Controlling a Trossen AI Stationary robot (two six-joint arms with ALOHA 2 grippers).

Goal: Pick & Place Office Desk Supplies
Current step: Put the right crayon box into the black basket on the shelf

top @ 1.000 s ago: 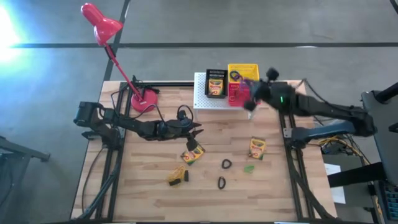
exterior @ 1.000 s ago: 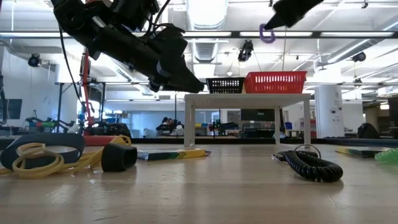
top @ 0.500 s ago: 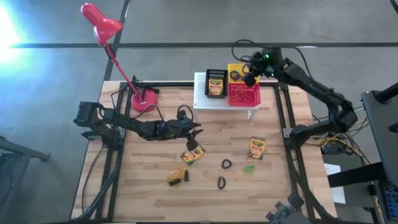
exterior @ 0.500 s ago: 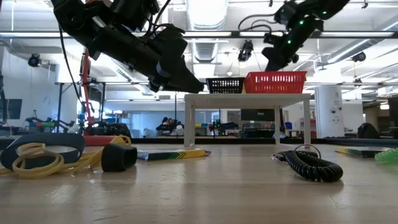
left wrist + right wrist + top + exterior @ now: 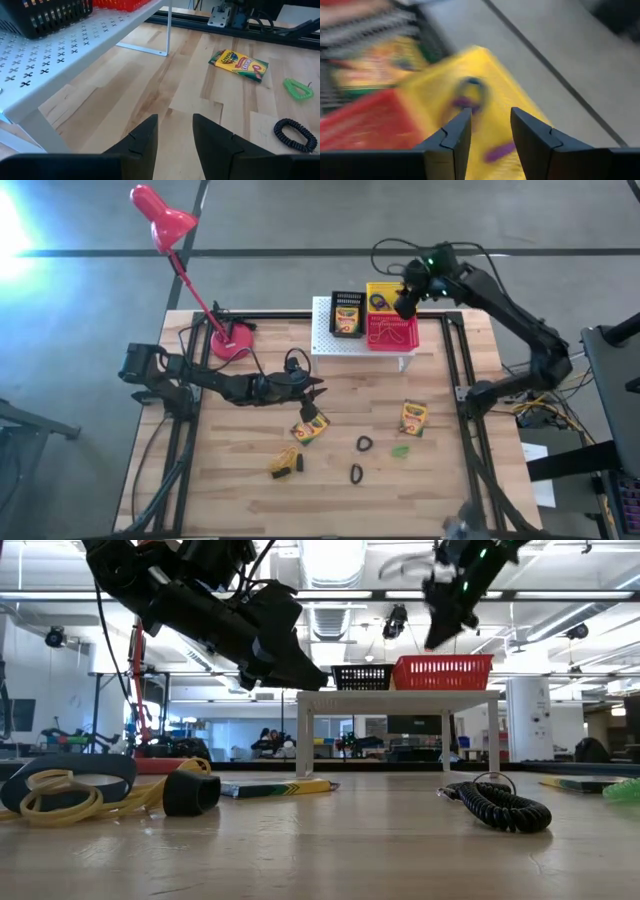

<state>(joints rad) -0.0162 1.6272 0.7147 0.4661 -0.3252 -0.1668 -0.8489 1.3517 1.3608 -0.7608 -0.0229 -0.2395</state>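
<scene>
The right gripper [image 5: 404, 304] is hovering, fingers parted and empty, over the yellow bin [image 5: 386, 295] holding purple rings [image 5: 468, 102], while the left gripper [image 5: 318, 386], fingers apart, is sitting nearest the crayon box [image 5: 310, 429] at its 6 o'clock on the table [image 5: 440, 480].

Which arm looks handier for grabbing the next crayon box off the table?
Probably the left. Its fingers are open and hover just behind the nearer crayon box. The right arm's fingers are up over the yellow bin on the stand, far from anything on the table.
</scene>
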